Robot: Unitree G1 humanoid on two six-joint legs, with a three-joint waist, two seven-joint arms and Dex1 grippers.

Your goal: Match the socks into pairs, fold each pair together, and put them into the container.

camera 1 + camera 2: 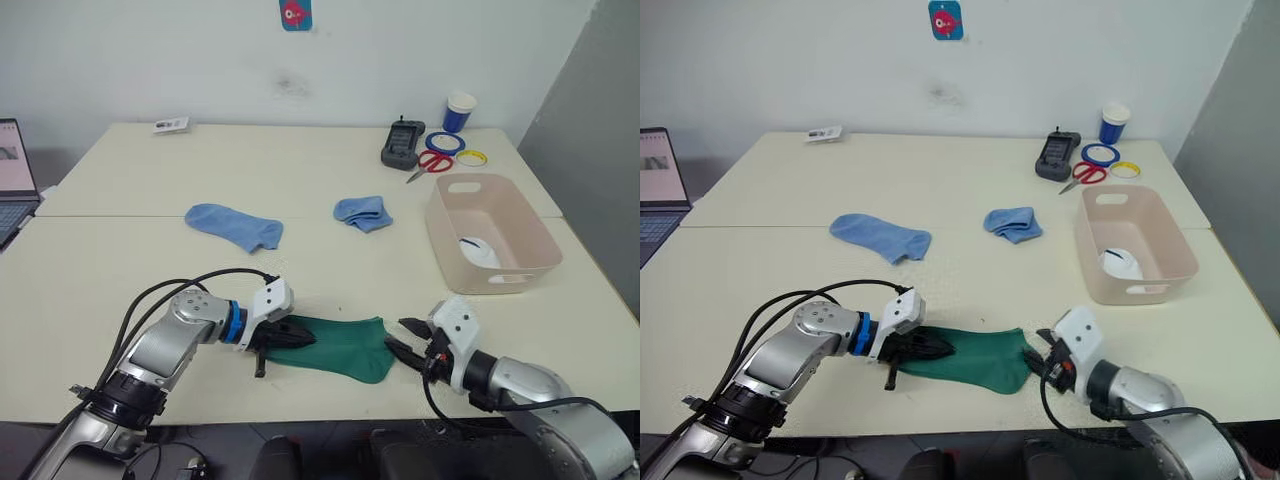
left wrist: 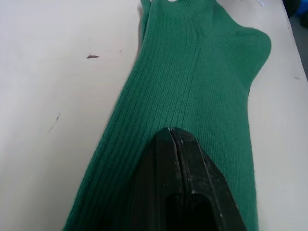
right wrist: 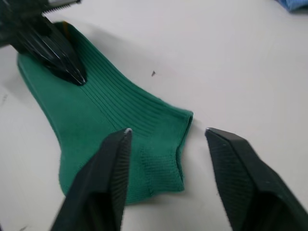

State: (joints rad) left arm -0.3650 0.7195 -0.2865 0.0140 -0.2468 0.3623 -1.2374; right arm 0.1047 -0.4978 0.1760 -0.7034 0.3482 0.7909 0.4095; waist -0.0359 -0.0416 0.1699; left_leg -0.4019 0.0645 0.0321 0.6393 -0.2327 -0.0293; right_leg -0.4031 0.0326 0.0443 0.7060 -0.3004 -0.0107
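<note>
The tabletop carries everything, and the work is at its near edge. The container stands toward the right edge with something white, probably a sock, lying in its bottom. Two light blue socks wait in the middle: one laid out flat, the other bunched up, between the flat one and the container.

The dark green socks lie flat by the near edge, seemingly two stacked, though the layers are hard to tell apart. The left gripper has its jaws closed together and pressed down on the fabric at one end, pinning it rather than clearly pinching it. The right gripper sits at the opposite end with its jaws spread wide, one finger over the cloth and the other over bare tabletop just beyond the sock's end, holding nothing.

The step in hand looks like folding this green pair. To do it well, the right jaws should come down low enough to catch both layers at the very end, close firmly, then lift only slightly and carry that end over toward the left gripper, which should hold its pin so the pair does not slide or separate.
</note>
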